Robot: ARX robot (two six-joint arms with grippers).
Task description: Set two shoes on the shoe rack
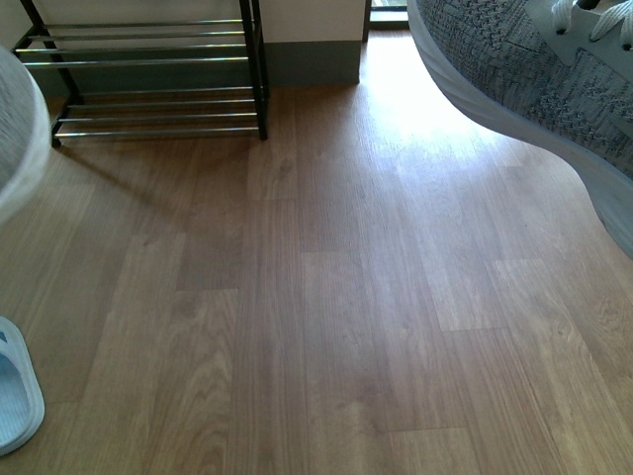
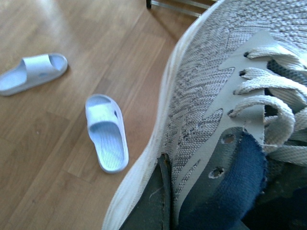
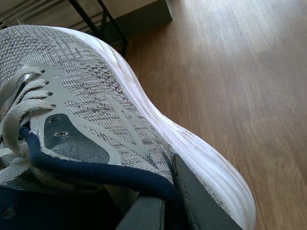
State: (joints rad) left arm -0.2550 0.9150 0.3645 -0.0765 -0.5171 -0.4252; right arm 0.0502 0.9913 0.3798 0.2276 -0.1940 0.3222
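Two grey knit sneakers are up in the air, one in each arm. The right-hand sneaker (image 3: 91, 81) fills the near corner of the right wrist view, showing its white sole, white laces and navy collar. The right fingers (image 3: 196, 206) are pinched on its side wall at the collar, one dark finger outside and one inside. From the front it hangs at the upper right, clear of the floor (image 1: 346, 297).

The left-hand sneaker (image 2: 206, 96) is carried the same way. One of the left fingers (image 2: 152, 206) presses on the outer side by the sole; its partner is lost inside the shoe, but the grip looks closed on the sneaker. In the front view only a pale sliver of it shows at the left edge.

The shoe rack (image 1: 148, 61) stands against the far wall to the left, with black side frames and two tiers of chrome rods in sight. Both sneakers are well apart from it.

Two pale blue slides lie on the wooden floor below the left arm, one nearer slide (image 2: 106, 132) and one farther slide (image 2: 33, 74), apart and pointing different ways.
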